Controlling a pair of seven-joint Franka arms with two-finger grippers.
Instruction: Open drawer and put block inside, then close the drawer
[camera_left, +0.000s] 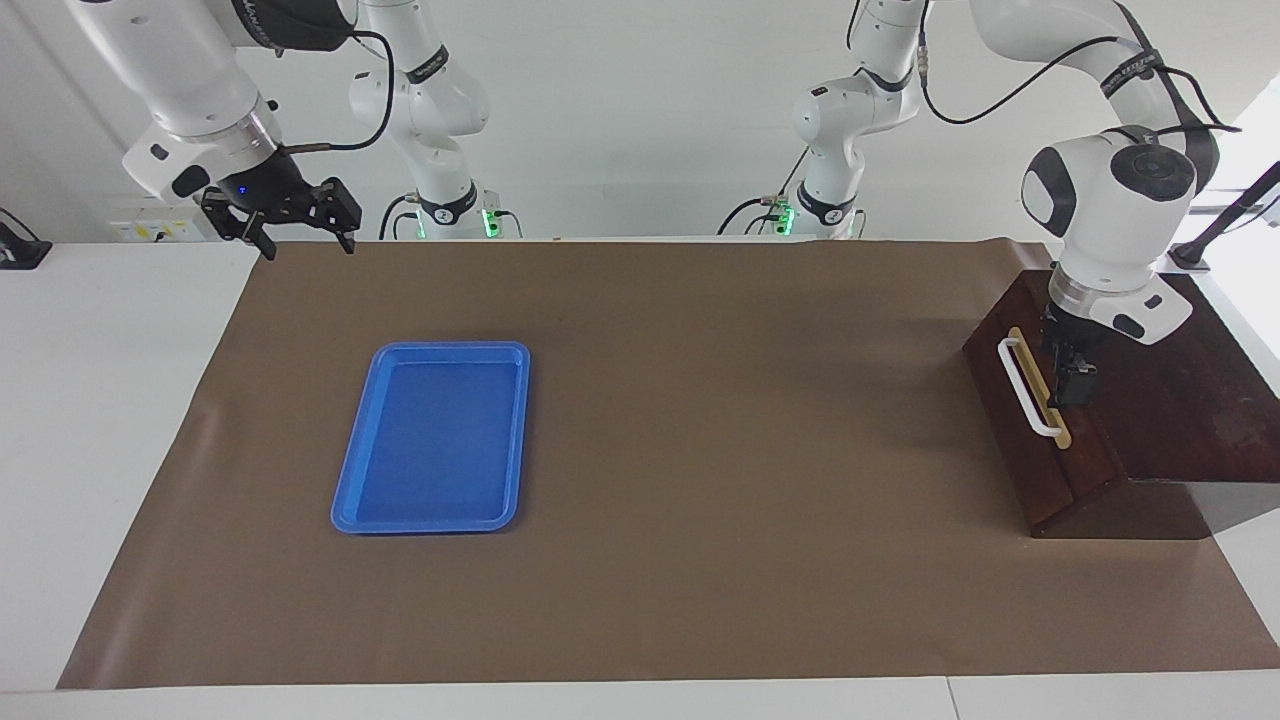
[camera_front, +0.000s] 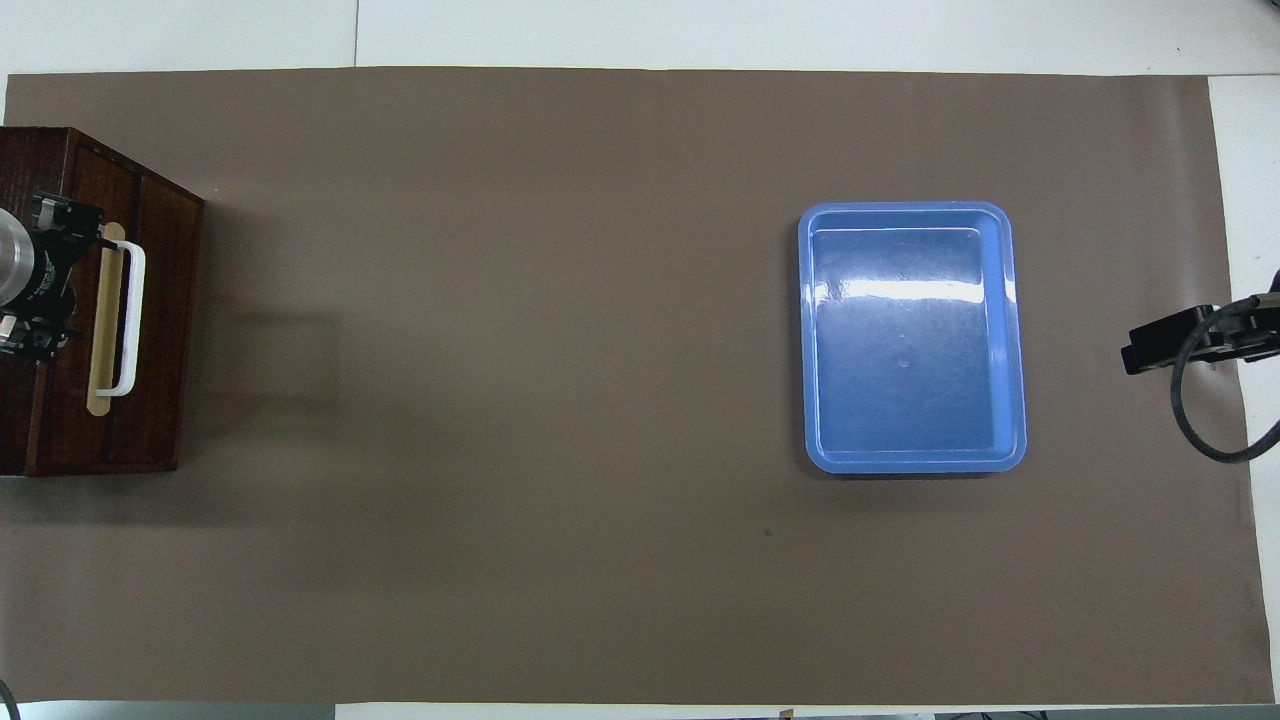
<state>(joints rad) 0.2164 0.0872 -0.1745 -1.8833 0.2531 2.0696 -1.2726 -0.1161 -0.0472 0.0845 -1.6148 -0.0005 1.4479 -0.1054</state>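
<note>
The dark wooden drawer (camera_left: 1010, 420) sits pushed into its box (camera_left: 1180, 400) at the left arm's end of the table; no pale interior shows. Its white bar handle (camera_left: 1028, 388) lies on a tan strip. My left gripper (camera_left: 1068, 385) points down at the drawer's top edge, just beside the tan strip; it also shows in the overhead view (camera_front: 70, 280) next to the handle (camera_front: 128, 318). My right gripper (camera_left: 305, 238) hangs open and empty in the air over the table edge at the right arm's end, and waits. The yellow block is out of view.
A flat blue tray (camera_left: 432, 440) lies empty on the brown mat (camera_left: 700, 450), toward the right arm's end. It also shows in the overhead view (camera_front: 912, 335). White table margin surrounds the mat.
</note>
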